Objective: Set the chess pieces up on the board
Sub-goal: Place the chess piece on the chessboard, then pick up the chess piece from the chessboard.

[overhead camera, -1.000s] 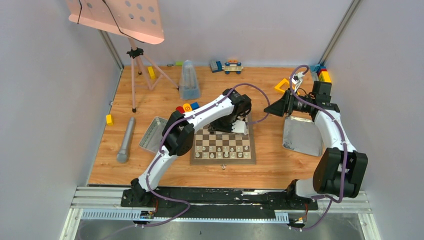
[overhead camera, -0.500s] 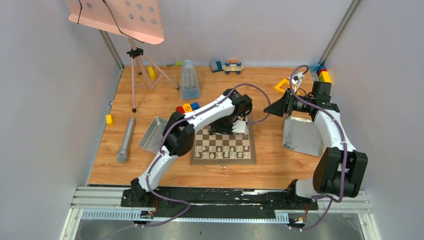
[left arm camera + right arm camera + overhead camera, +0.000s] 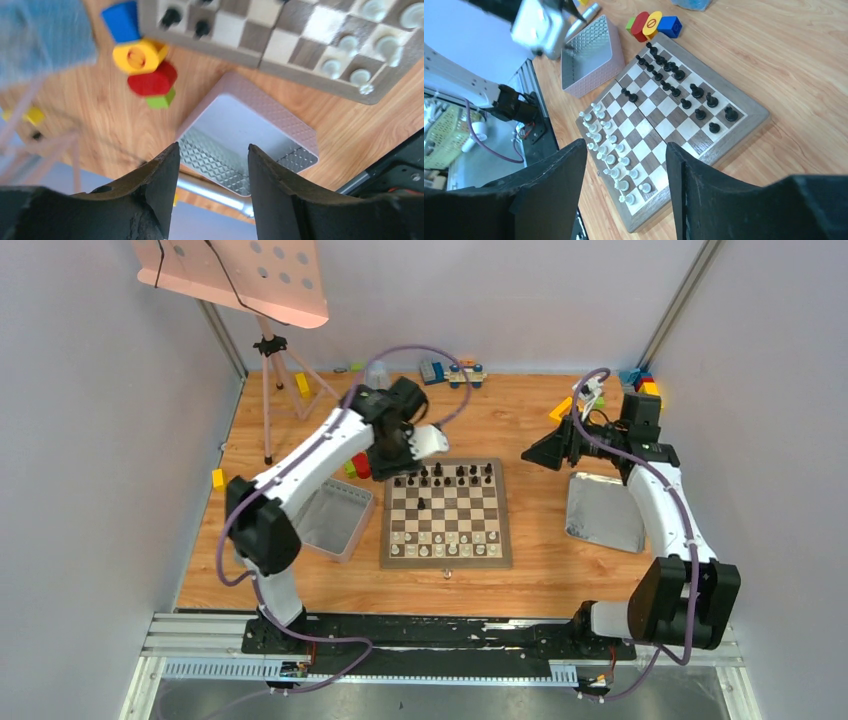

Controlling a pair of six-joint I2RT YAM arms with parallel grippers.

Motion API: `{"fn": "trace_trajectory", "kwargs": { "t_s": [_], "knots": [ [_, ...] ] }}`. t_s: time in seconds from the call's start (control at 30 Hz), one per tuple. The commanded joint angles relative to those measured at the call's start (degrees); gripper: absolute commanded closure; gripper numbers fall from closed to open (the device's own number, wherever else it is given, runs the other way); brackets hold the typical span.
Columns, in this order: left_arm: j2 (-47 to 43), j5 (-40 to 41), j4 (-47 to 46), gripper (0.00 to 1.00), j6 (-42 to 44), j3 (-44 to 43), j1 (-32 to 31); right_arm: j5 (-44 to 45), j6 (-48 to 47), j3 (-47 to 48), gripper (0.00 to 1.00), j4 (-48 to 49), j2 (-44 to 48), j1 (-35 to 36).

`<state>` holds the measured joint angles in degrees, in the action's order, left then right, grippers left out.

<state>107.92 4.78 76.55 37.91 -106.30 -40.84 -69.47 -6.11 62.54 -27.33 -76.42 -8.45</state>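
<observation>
Left gripper (image 3: 212, 150) jaws apart, near grey tray (image 3: 295, 137)

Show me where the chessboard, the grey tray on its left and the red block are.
chessboard (image 3: 460, 512), top view, a bare square mid-board.
grey tray (image 3: 335, 522), top view, its bare floor.
red block (image 3: 152, 80), left wrist view, its upper face.

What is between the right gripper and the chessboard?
Nothing but bare wooden tabletop, as the top view shows: the right gripper hovers open off the board's far right corner.
</observation>
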Motion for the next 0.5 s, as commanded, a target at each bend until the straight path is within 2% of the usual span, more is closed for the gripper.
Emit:
{"fn": "trace_trajectory", "kwargs": {
  "t_s": [0.0, 0.17, 0.3, 0.47],
  "knots": [
    [-10.97, -4.18, -11.2, 0.38, -6.59, 9.8, 8.6, 9.79, -3.01, 3.07, 0.39, 0.32, 0.85, 9.18],
    [-20.52, -8.06, -18.43, 0.3, -12.41, 17.63, 20.45, 23.95, -6.29, 6.63, 0.38, 0.38, -4.45, 25.84],
    [-25.88, -12.58, -21.24, 0.21, -15.53, 22.26, 29.79, 33.53, -7.32, 11.45, 0.38, 0.3, -11.47, 36.11],
    [-30.34, -15.27, -22.79, 0.15, -16.73, 24.72, 35.77, 43.04, -9.23, 17.14, 0.38, -1.02, -21.4, 45.44]
  ]
}}
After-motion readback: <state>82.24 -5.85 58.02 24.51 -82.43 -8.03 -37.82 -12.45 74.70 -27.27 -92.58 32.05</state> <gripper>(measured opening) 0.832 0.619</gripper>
